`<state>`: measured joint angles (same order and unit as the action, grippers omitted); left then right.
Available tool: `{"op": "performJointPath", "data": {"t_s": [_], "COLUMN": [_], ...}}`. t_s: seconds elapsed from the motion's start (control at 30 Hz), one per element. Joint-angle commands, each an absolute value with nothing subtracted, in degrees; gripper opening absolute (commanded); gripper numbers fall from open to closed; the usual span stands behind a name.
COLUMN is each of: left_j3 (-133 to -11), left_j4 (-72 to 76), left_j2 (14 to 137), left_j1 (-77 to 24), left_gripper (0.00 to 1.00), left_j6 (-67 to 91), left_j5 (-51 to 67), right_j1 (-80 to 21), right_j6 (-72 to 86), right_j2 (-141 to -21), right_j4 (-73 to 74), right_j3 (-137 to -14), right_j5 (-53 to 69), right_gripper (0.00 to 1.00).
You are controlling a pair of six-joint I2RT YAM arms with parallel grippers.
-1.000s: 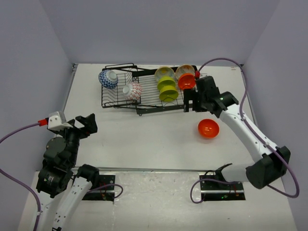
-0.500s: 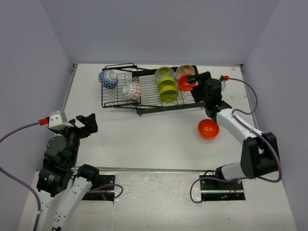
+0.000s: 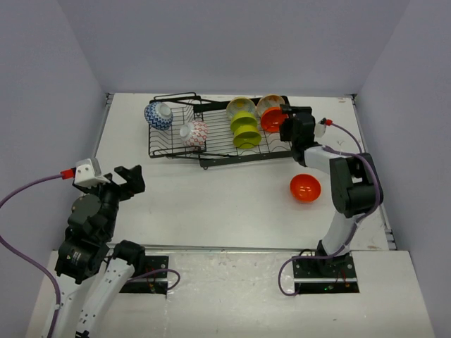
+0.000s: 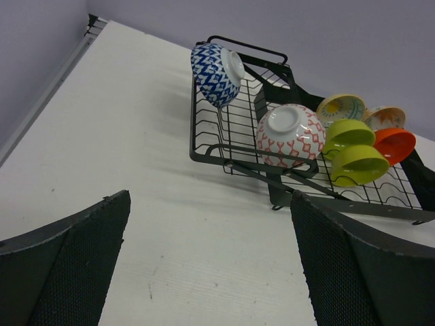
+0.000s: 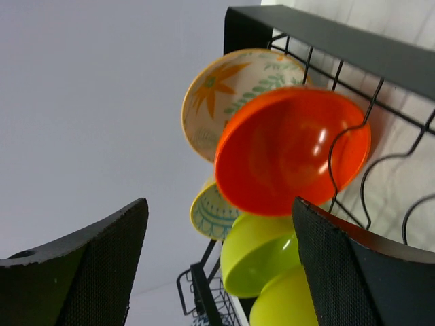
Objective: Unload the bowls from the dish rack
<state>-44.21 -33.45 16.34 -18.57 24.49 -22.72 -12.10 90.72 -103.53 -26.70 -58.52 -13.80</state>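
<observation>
The right claw [image 5: 219,204] stands wide at the right end of the rack [image 3: 215,137], which sits along the surface's far edge. The orange bowl [image 5: 292,149] leans on the prongs just ahead, not yet gripped. Best to put one finger inside the rim and one outside, pinch firmly, then lift clear of the wire and the cream bowl [image 5: 231,95] behind. The left claw [image 4: 211,197] hangs wide and empty near the left edge. No brand or writing is legible.

Right gripper [image 3: 285,121] at rack [image 3: 211,144] end. Racked bowl [image 3: 273,120] just ahead of it, other bowls [image 3: 246,131] beyond. Loose bowl [image 3: 305,187] on table [image 3: 211,197], on near side of gripper.
</observation>
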Motion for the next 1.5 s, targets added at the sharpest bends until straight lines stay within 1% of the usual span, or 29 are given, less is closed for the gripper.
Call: {"op": "performJointPath", "data": {"t_s": [0.0,0.07,0.27,0.33,0.4,0.43,0.53,0.67,0.73,0.77,0.83,0.87,0.97,1.13,1.23,1.27,1.3,1.47], "left_j3": [-44.0,-44.0,-43.8,-43.8,-43.8,-43.8,-43.8,-43.7,-43.7,-43.7,-43.7,-43.6,-43.6,-43.7,-43.6,-43.6,-43.6,-43.6], "left_j4": [-30.9,-30.9,-30.5,-30.5,-30.4,-30.3,-30.4,-30.3,-30.1,-30.1,-30.1,-30.1,-29.9,-29.9,-29.8,-29.8,-29.8,-29.8], "left_j2": [18.1,18.4,18.5,18.9,19.0,19.1,19.2,19.1,19.2,19.2,19.4,19.4,19.9,20.4,20.0,20.1,20.2,20.1], "left_j1": [-18.9,-18.9,-18.9,-18.9,-18.9,-18.8,-18.9,-18.9,-18.9,-18.9,-18.9,-18.9,-18.9,-18.9,-18.9,-18.9,-18.9,-18.9], "left_gripper": [1.0,1.0,1.0,1.0,1.0,1.0,1.0,1.0,1.0,1.0,1.0,1.0,1.0,1.0,1.0,1.0,1.0,1.0], "left_j6": [23.6,23.6,23.4,23.4,23.3,23.3,23.2,23.2,23.2,23.2,23.1,23.1,23.0,22.9,22.9,22.9,22.9,22.9], "left_j5": [-21.7,-21.4,-21.0,-20.8,-20.7,-20.6,-20.4,-20.3,-20.2,-20.2,-20.1,-20.0,-19.8,-19.5,-19.5,-19.5,-19.5,-19.5], "right_j1": [-10.7,-10.5,-10.3,-10.2,-10.2,-10.2,-10.2,-10.2,-10.2,-10.2,-10.2,-10.2,-10.2,-10.3,-10.3,-10.2,-10.3,-10.3], "right_j6": [91.2,87.6,86.2,87.9,88.7,88.9,89.5,89.6,89.3,89.2,89.2,89.1,88.5,87.6,86.7,87.0,87.3,88.1], "right_j2": [-107.6,-110.6,-116.0,-117.1,-118.3,-118.6,-118.8,-118.8,-119.2,-119.3,-119.8,-119.9,-120.1,-119.9,-120.0,-120.1,-120.1,-120.6], "right_j4": [-38.7,-42.3,-43.2,-43.2,-43.7,-44.0,-44.0,-44.2,-43.9,-43.6,-42.9,-43.0,-41.8,-39.9,-37.7,-36.0,-35.7,-36.1], "right_j3": [-61.9,-63.9,-68.6,-69.4,-69.4,-69.5,-68.8,-67.8,-67.9,-68.2,-68.7,-68.9,-69.9,-69.9,-70.6,-70.8,-70.8,-70.2], "right_j5": [-11.3,-10.4,-7.4,-6.4,-6.2,-6.1,-6.2,-7.5,-7.6,-7.6,-7.4,-7.3,-6.2,-6.7,-7.0,-7.1,-7.5,-7.6], "right_gripper": [0.86,0.84,0.81,0.76,0.75,0.71,0.67,0.55,0.53,0.47,0.4,0.35,0.34,0.29,0.29,0.28,0.25,0.19]}}
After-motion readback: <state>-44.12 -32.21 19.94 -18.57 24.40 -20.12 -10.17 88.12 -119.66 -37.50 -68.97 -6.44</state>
